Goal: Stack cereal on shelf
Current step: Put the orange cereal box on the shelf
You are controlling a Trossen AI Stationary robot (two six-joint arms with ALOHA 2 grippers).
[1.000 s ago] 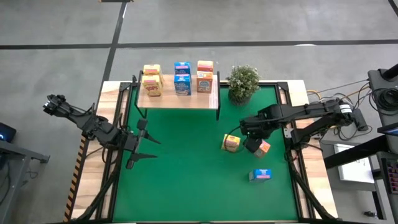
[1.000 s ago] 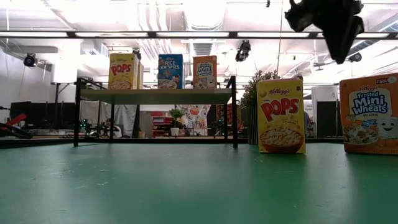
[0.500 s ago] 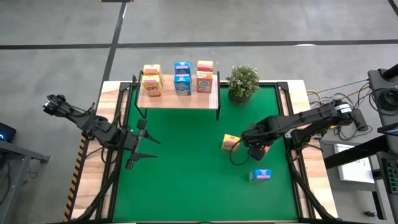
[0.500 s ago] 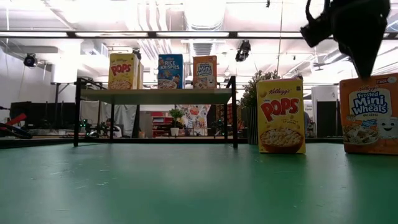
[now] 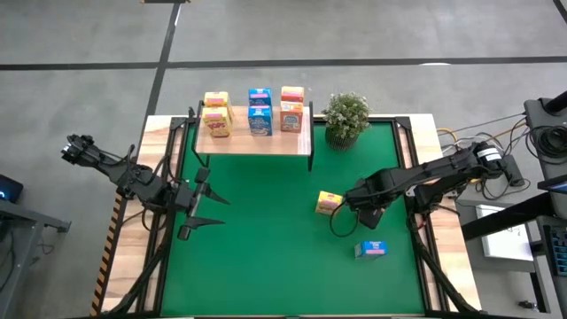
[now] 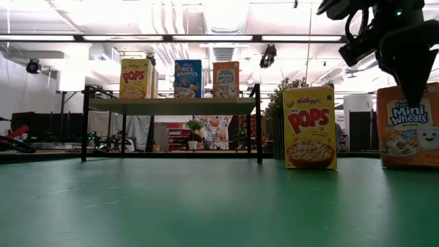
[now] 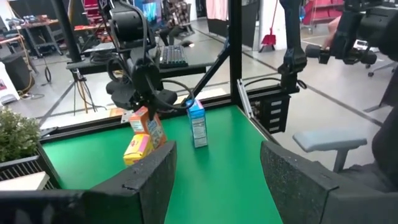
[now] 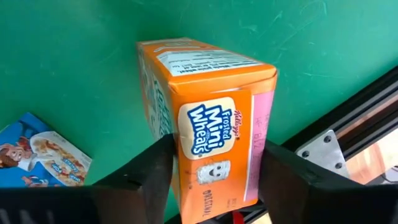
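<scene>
Three boxes remain on the mat for you: the orange-red cereal box (image 8: 208, 124) sits directly beneath your right gripper (image 8: 211, 165), its fingers (image 8: 146, 174) spread on either side of the box's narrow top, seemingly just touching, not yet squeezing. It looks light, hollow cardboard, easily dented and likely slick, so clamp gently across the narrow sides near the top. Your left gripper (image 5: 202, 206) waits open, well away.
</scene>
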